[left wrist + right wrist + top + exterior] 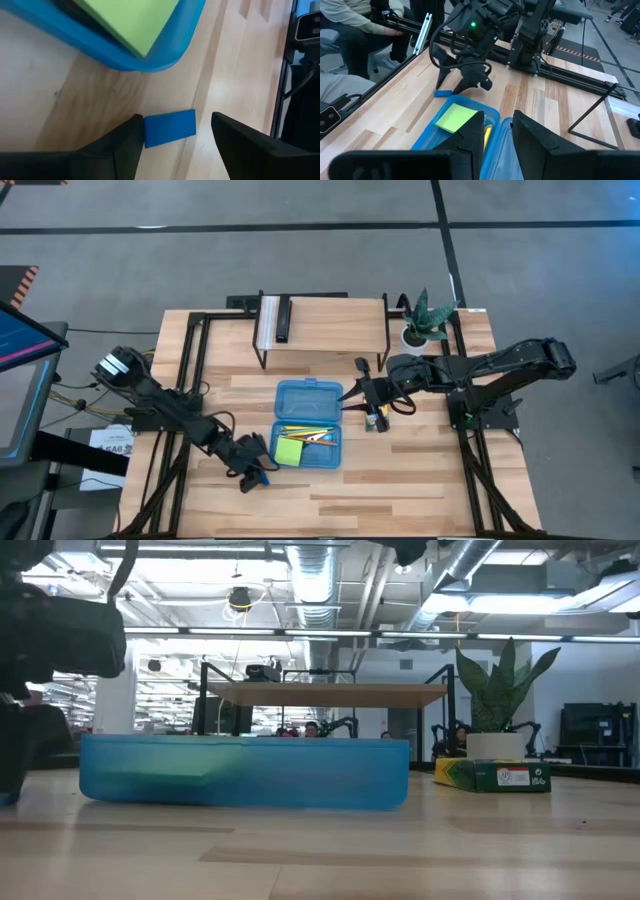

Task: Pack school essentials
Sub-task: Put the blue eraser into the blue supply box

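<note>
The blue case (308, 425) lies open on the table. Its tray holds the lime-green sticky-note pad (290, 450) and yellow pencils (303, 431). The small blue eraser (170, 128) lies flat on the wood just outside the tray's near left corner. My left gripper (175, 142) is open and low over the table, with one finger at each end of the eraser. My right gripper (499, 131) is open by a narrow gap and hangs above the case's right side (348, 394). The yellow-green crayon box (376, 420) rests flat on the table to the right of the case. My left gripper comes at the eraser slanting down from the left. One finger (131, 142) stands right at the eraser's short end (148, 135), and I cannot tell whether it touches. The other finger (235, 140) is clear of the eraser.
A wooden riser shelf (320, 320) stands at the far edge, with a potted plant (425, 318) to its right. In the right wrist view, a person's sleeve (355, 20) shows beyond the table. There is bare wood near the case on the near side and to the right.
</note>
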Tool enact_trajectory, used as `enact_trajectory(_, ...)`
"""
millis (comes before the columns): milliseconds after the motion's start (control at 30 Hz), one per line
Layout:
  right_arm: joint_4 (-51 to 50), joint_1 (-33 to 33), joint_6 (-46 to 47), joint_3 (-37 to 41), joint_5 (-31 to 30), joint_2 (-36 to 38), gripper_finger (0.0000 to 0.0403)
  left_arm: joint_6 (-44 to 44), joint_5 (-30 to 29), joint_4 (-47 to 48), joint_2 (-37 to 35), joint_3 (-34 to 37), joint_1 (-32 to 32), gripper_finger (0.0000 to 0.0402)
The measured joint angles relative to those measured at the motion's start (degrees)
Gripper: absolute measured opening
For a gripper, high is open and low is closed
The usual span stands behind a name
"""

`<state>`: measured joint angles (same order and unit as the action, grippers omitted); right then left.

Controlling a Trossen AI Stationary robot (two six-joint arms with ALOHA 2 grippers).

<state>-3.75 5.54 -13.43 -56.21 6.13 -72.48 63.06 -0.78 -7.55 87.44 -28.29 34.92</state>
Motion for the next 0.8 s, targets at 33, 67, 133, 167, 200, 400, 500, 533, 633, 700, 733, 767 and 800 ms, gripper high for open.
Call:
enact_trajectory(33,0.00,0.00,0.00,0.00,0.00,-0.01,0.0120,0.11,0.04,-0.46,0.45,-0.04,0.06,0.0227)
enact_trajectory(67,0.00,0.00,0.00,0.00,0.00,0.01,0.0120,0.16,0.05,-0.90,0.86,-0.06,0.17,0.0225)
enact_trajectory(133,0.04,0.00,-0.02,0.00,0.00,-0.01,0.0120,0.00,-0.16,-0.89,1.36,-0.33,0.47,0.0217)
enact_trajectory(167,0.02,0.00,-0.02,0.00,0.00,0.00,0.0120,-0.38,-0.23,-0.74,1.56,-0.40,0.57,0.0213)
enact_trajectory(200,0.02,0.00,-0.02,0.00,0.00,0.00,0.0120,-0.74,-0.32,-0.74,1.76,-0.50,0.61,0.0208)
enact_trajectory(400,0.00,0.00,0.06,0.00,0.00,0.00,0.0120,-2.69,-0.44,0.08,1.94,-0.72,0.61,0.0171)
enact_trajectory(500,0.00,0.00,0.16,0.00,0.00,0.00,0.0120,-4.01,-0.27,0.29,1.75,-0.62,0.44,0.0153)
enact_trajectory(533,0.00,0.00,0.24,0.00,0.00,0.00,0.0120,-4.21,0.05,0.45,1.34,-0.53,0.27,0.0148)
enact_trajectory(633,0.00,0.00,0.26,0.00,0.00,0.00,0.0120,-5.25,0.36,1.48,-1.25,-0.34,0.06,0.0138)
enact_trajectory(700,0.00,0.00,0.28,0.00,0.00,0.01,0.0120,-5.47,-0.96,4.31,-3.96,-0.15,0.24,0.0135)
enact_trajectory(733,0.02,0.00,0.28,0.00,0.00,0.01,0.0120,-5.48,-2.24,6.29,-5.21,-0.42,0.49,0.0134)
enact_trajectory(767,0.00,0.00,0.28,0.00,0.00,-0.01,0.0120,-5.51,-3.20,9.10,-6.55,-1.24,0.85,0.0134)
enact_trajectory(800,0.00,0.00,0.28,0.00,0.00,0.01,0.0120,-5.55,-4.18,11.96,-7.47,-2.30,1.22,0.0133)
